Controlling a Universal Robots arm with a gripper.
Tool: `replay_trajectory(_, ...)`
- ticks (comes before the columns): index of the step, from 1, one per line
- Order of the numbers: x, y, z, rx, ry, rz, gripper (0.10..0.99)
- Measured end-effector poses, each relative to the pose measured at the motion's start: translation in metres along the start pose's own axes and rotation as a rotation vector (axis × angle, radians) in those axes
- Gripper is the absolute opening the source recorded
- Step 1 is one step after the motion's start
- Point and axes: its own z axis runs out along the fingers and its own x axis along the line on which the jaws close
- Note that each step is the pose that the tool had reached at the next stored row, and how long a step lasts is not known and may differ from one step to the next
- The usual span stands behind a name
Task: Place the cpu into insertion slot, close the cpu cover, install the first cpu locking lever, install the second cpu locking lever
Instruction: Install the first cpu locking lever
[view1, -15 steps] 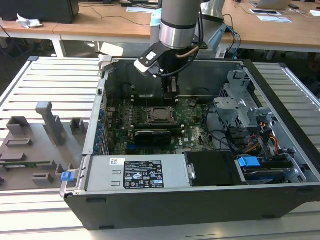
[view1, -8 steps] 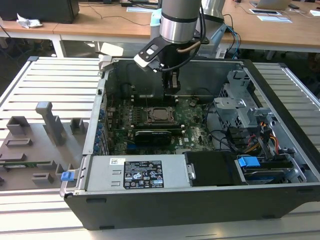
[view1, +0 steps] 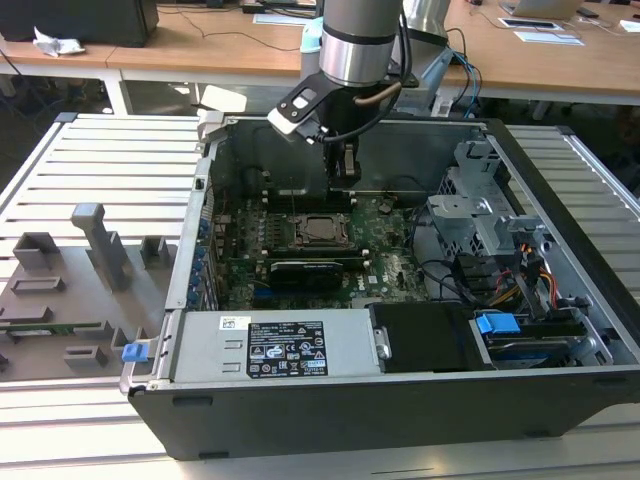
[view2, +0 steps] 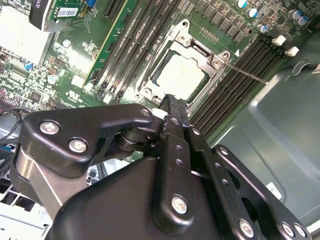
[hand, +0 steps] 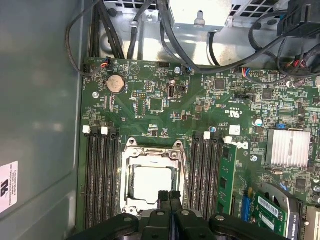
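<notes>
The cpu shows its pale silver face inside the insertion slot on the green motherboard, also seen as the cpu in the second wrist view. The cpu cover lies flat as a metal frame around it. A thin locking lever stands up from one corner of the socket. My gripper is shut with nothing between its fingers, its tips just over the edge of the cpu. In the exterior view the gripper hangs a little above the socket.
Long black memory slots flank the socket on both sides. A finned heat sink and black cables lie nearby. The case's walls, a drive cage and a power supply surround the board. Grey fixtures stand outside.
</notes>
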Motion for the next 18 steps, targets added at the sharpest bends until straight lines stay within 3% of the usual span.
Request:
replay_trajectory(5,0.0,0.0,-0.0003,0.0,-0.0007,-0.025,0.11)
replay_trajectory(9,0.0,0.0,-0.0003,0.0,-0.0029,-0.119,0.11)
replay_trajectory(11,0.0,0.0,-0.0003,-0.001,-0.0046,-0.193,0.11)
replay_trajectory(18,0.0,0.0,-0.0003,-0.001,-0.0081,-0.334,0.11)
